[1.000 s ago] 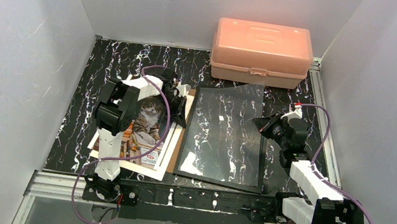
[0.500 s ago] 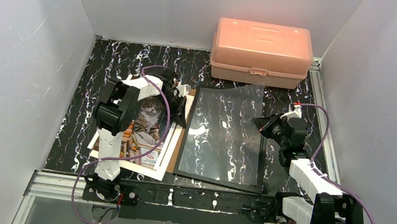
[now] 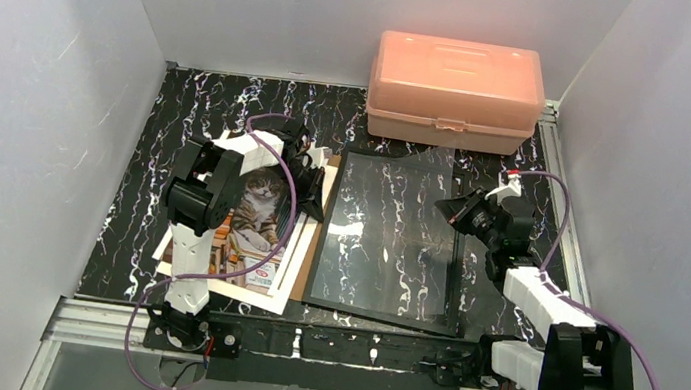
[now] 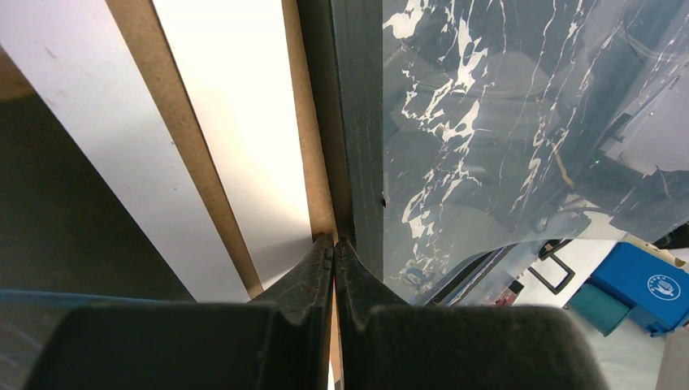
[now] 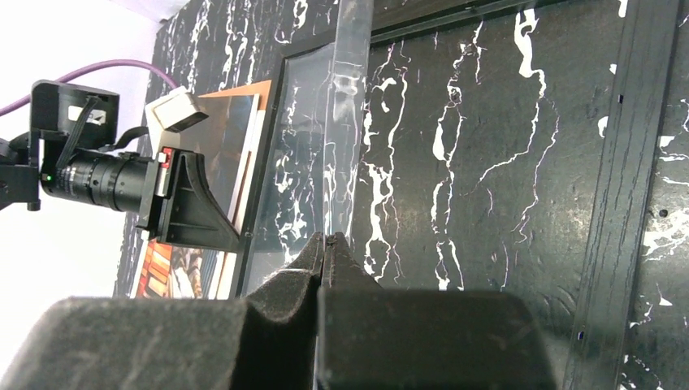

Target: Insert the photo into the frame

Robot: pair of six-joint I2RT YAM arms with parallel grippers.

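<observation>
The clear pane (image 5: 341,146) in the matt black pads (image 5: 284,268) of the right gripper (image 5: 327,240) is glossy and mirror-like; the frame (image 5: 638,162) rail right of them is matt black with a fine wood grain. Ahead of the left gripper (image 4: 334,244) run raw brown fibreboard (image 4: 307,122) and smooth white paper (image 4: 236,106).

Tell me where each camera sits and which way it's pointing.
Top external: above and behind, looking down on the black marbled table; both arms show.
Left wrist: over the shut left claw, looking along the thin black picture frame.
Right wrist: behind the right claw, shut on the clear pane, facing the left arm's camera.
Shared: both wrist views show that frame and pane.
</observation>
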